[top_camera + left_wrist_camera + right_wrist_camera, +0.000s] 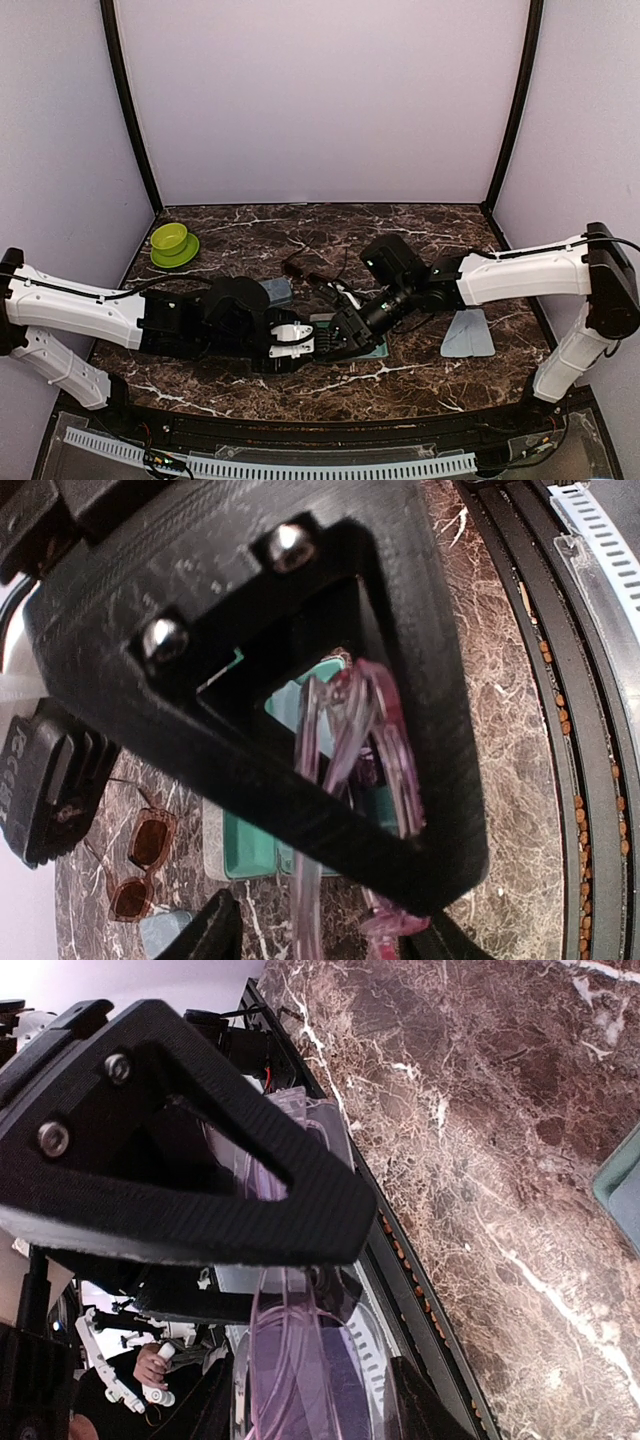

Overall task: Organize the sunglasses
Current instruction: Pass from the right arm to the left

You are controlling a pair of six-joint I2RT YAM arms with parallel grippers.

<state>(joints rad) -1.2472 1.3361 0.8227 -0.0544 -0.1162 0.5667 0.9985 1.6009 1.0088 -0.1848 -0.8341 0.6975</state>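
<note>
The purple-tinted sunglasses (pixel 300 1360) are folded, and my right gripper (pixel 305 1410) is shut on them, holding them well above the table's front middle. My left gripper (pixel 325 935) reaches in from the other side with its fingers either side of the same pair (pixel 350 730). It is open, with a gap between its left finger (pixel 215 930) and the temple. From above, the left gripper (pixel 300 340) and right gripper (pixel 350 328) meet nose to nose. The reddish-brown sunglasses (pixel 305 268) lie unfolded on the marble behind them (pixel 140 865).
An open case with teal lining (pixel 240 845) lies under the grippers (pixel 378 350). A blue-grey case (pixel 277 292) sits by the left wrist. A light-blue cloth (pixel 468 333) lies at the right. A green cup on a saucer (pixel 173 243) stands at the far left.
</note>
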